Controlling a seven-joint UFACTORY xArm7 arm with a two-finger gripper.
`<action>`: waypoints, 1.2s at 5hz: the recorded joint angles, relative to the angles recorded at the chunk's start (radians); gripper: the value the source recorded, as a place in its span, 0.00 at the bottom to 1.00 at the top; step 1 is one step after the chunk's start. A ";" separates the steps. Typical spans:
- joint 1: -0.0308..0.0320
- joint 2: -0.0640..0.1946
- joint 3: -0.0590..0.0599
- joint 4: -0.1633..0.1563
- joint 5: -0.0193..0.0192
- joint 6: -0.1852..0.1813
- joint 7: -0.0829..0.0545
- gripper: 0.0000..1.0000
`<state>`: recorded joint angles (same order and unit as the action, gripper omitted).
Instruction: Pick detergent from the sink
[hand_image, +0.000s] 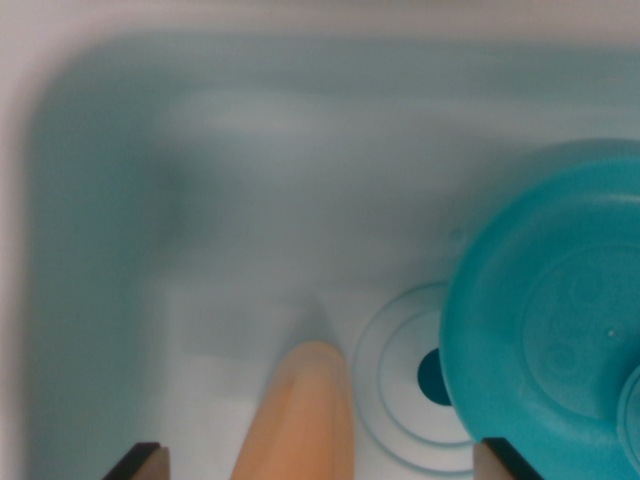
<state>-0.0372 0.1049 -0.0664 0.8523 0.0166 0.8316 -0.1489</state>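
Observation:
The wrist view looks straight down into a pale blue-white sink. A peach-orange detergent bottle lies on the sink floor at the bottom centre, its rounded end pointing up the picture and its lower part cut off by the frame. My gripper is open: its two dark fingertips show at the bottom edge, one on each side of the bottle, neither touching it.
A teal round bowl fills the wrist view's right, overlapping the drain rings and close to the right fingertip. The sink's rounded wall runs along the left and top, with a white rim beyond it.

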 joint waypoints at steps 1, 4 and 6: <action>0.0000 0.000 0.000 0.000 0.0000 0.000 0.000 0.00; 0.0000 0.000 0.000 0.000 0.0000 0.000 0.000 1.00; 0.0000 0.000 0.000 0.000 0.0000 0.000 0.000 1.00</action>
<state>-0.0372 0.1049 -0.0664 0.8523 0.0166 0.8316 -0.1489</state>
